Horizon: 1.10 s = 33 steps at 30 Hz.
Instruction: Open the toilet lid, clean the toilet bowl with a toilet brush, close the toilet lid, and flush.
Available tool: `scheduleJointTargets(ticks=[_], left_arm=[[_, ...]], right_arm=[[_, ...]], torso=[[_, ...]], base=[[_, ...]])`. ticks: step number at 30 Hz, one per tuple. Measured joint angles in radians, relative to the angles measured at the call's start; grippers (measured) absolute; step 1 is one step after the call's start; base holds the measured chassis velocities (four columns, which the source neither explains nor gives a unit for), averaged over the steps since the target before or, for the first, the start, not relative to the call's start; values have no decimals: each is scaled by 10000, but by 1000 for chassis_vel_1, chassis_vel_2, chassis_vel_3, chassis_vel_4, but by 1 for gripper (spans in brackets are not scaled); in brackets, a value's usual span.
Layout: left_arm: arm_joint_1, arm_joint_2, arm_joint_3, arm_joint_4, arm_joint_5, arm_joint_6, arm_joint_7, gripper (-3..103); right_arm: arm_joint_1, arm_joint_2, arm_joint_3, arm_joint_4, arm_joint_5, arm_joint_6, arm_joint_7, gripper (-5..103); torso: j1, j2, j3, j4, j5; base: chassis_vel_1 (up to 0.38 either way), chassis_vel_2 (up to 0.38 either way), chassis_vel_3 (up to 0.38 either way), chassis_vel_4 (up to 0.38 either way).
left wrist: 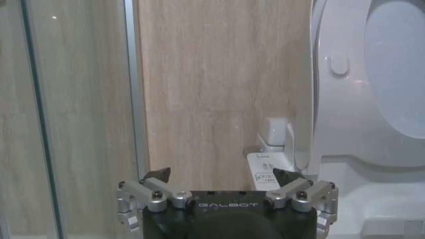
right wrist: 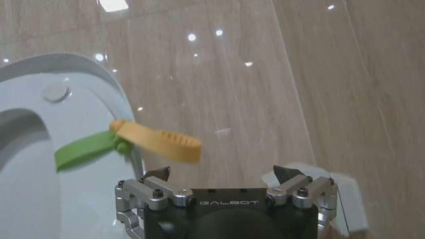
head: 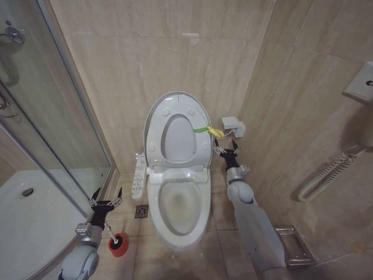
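Against the back wall, toilet lid (head: 175, 131) raised upright over the open toilet bowl (head: 179, 210). Beside its green-yellow strap (head: 208, 130), right tool (head: 223, 149) spread apart, empty. Near the red holder (head: 118, 244), left tool (head: 105, 201) likewise apart.

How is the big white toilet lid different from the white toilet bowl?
The glossy white oval plastic toilet lid stands raised against the wall; the white ceramic toilet bowl sits low on the floor. The lid is thin, with round bumpers and a green-yellow strap at its edge; the bowl is deep and hollow. Both are white.
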Motion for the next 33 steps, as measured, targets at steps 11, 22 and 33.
scheduleJointTargets(ticks=[11,22,33], left_arm=[[0,0,0,0,0,0,0,100],[0,0,0,0,0,0,0,100],[0,0,0,0,0,0,0,100]], right_arm=[[903,-164,-157,-511,118,-135,62,100],[1714,-144,-469,-967,141,-326,152,100],[2113,-871,-486,-1174,296,-478,179,100]], torso=[[0,0,0,-2,0],[0,0,0,-1,1],[0,0,0,-1,2]], base=[[0,0,0,0],[0,0,0,0],[0,0,0,0]])
